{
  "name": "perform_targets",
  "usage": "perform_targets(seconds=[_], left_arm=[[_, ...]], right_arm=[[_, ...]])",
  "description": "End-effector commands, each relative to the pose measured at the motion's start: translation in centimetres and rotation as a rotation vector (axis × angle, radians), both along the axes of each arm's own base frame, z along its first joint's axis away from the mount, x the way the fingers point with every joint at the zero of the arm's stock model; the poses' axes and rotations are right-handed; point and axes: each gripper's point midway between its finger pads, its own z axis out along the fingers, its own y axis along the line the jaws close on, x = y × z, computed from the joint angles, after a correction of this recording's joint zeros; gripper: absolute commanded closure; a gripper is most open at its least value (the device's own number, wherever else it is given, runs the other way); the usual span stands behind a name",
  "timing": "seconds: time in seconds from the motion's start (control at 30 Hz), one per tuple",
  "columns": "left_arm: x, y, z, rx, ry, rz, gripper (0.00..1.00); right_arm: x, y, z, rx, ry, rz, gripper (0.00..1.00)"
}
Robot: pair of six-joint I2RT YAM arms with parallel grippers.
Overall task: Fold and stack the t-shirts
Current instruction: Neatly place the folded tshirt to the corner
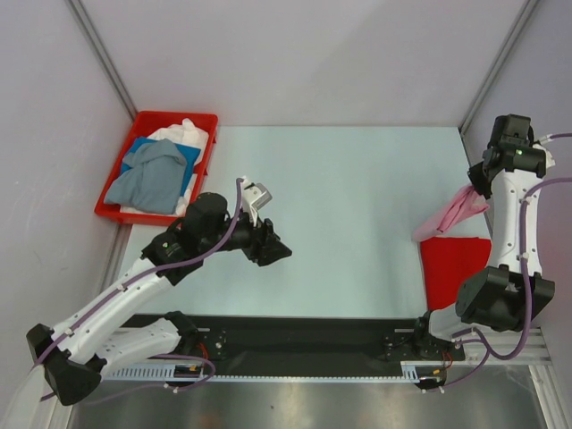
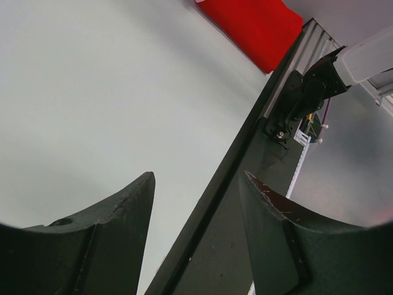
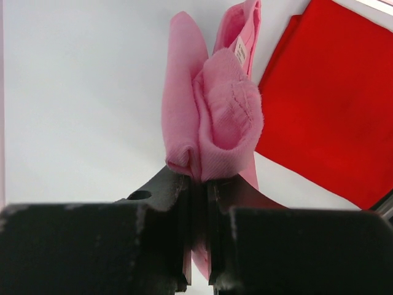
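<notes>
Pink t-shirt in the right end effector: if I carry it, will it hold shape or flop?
Likely floppy: the pink t-shirt bunches into soft folds at the shut right end effector and droops in the top view. Probably light, since a small pinch holds it. Its trailing end may drag over the red t-shirt beside it.

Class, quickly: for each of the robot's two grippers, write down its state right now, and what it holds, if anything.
Left gripper: open, holding nothing.
Right gripper: closed on the light pink t-shirt.
</notes>
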Motion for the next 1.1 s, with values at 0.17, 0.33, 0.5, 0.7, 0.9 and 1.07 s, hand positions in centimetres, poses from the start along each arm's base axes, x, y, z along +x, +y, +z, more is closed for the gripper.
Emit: perform_targets(seconds=[0.17, 0.33, 0.5, 0.7, 0.9, 1.07], left_arm=[[0.4, -0.3, 0.7, -0.029, -0.030, -0.022, 0.37], [0.5, -0.1, 0.3, -0.032, -0.019, -0.019, 0.37], [0.6, 0.1, 0.1, -0.029, -0.014, -0.014, 0.37], [0.6, 0.1, 0.0, -0.030, -0.009, -0.015, 0.37], [0.5, 0.1, -0.2, -0.033, -0.001, -0.017, 0.37], [0.6, 0.2, -0.3, -0.035, 0.003, -0.016, 0.37]], right_arm=[[2.5, -0.7, 3.5, 0.013, -0.151, -0.048, 1.00], [2.9, -1.1, 3.6, 0.010, -0.146, -0.054, 1.00], [2.3, -1.3, 2.7, 0.008, -0.137, -0.063, 1.00], [1.2, -2.0, 1.0, 0.009, -0.117, -0.078, 1.00], [0.0, -3.1, 0.2, -0.006, -0.098, -0.108, 1.00], [-0.9, -4.0, 0.4, 0.000, -0.110, -0.125, 1.00]])
